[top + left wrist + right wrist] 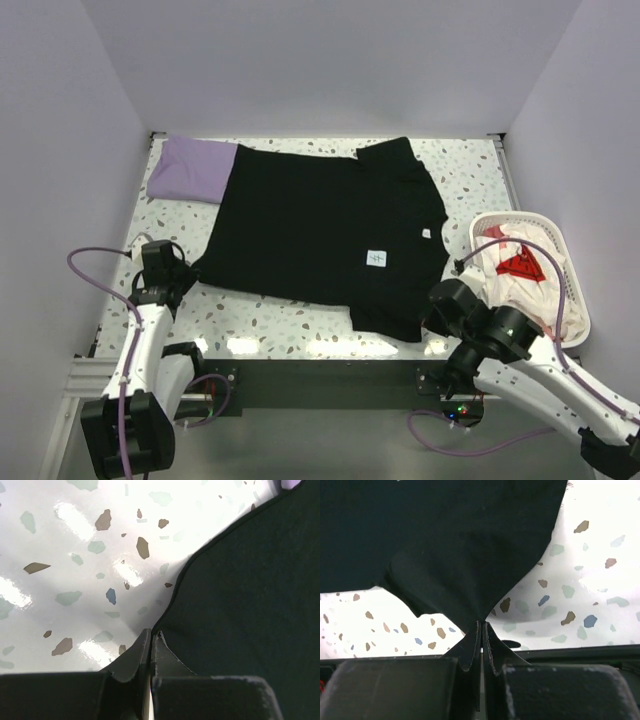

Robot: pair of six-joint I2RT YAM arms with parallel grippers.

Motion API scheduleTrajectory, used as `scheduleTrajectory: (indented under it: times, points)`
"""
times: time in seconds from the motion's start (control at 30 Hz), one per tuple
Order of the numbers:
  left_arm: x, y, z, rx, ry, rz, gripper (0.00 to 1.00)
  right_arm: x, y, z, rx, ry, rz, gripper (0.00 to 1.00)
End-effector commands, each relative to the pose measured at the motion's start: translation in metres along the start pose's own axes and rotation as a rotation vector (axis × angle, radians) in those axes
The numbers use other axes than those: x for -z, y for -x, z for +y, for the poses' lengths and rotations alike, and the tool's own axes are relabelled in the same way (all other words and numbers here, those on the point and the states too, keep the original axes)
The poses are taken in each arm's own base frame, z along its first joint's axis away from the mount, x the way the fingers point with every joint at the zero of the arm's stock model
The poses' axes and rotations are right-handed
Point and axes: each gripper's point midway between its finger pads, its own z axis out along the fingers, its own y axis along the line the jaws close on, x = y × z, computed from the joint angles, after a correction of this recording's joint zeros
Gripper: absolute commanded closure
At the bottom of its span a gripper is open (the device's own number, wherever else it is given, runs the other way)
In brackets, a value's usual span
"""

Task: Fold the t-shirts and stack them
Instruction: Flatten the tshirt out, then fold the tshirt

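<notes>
A black t-shirt (320, 235) lies spread flat over the middle of the speckled table, a small white label (376, 258) on its top side. A pale lavender t-shirt (190, 170) lies folded at the back left, partly under the black one. My left gripper (193, 268) (151, 631) is down at the black shirt's near-left corner, shut with the hem (175, 585) pinched at its tips. My right gripper (427, 322) (482, 623) is shut on the near-right corner, and the black cloth (465, 555) rises to a peak between its fingers.
A white plastic basket (560, 240) stands at the right edge with white and red garments (518, 265) in it, close behind my right arm. White walls enclose the table on the left, back and right. A dark rail runs along the near edge.
</notes>
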Motion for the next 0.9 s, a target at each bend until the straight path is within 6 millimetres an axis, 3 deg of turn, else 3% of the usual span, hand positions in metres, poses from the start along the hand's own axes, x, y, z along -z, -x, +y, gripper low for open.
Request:
scheduleTrajectory:
  times: [0.0, 0.13, 0.23, 0.33, 0.43, 0.47, 0.5, 0.7, 0.87]
  points:
    - [0.003, 0.007, 0.010, 0.058, 0.053, -0.044, 1.00, 0.018, 0.009, -0.012, -0.005, -0.014, -0.030, 1.00]
    - [0.003, 0.007, 0.005, 0.064, 0.032, -0.039, 1.00, 0.012, 0.006, -0.009, 0.022, -0.032, -0.011, 1.00]
    - [0.002, 0.013, -0.009, 0.058, -0.021, -0.041, 1.00, 0.001, 0.014, 0.005, 0.065, -0.049, -0.029, 1.00]
    - [-0.005, 0.027, -0.034, 0.063, -0.096, -0.057, 1.00, -0.012, 0.029, 0.025, 0.113, -0.075, -0.061, 1.00]
    - [-0.017, 0.034, -0.051, 0.057, -0.109, -0.033, 1.00, -0.029, 0.049, 0.039, 0.136, -0.118, -0.070, 1.00]
    - [-0.027, 0.031, -0.051, 0.054, -0.084, -0.005, 1.00, -0.036, 0.051, 0.053, 0.120, -0.073, -0.039, 1.00]
    - [-0.027, 0.037, -0.064, 0.046, -0.106, -0.009, 1.00, -0.042, 0.068, 0.049, 0.094, -0.084, -0.046, 1.00]
    - [-0.051, 0.046, -0.105, 0.005, -0.111, -0.011, 0.98, -0.077, 0.110, 0.066, 0.031, -0.064, -0.011, 1.00]
    - [-0.081, 0.043, -0.116, -0.009, -0.060, 0.036, 0.99, -0.100, 0.133, 0.067, -0.025, -0.060, 0.000, 1.00]
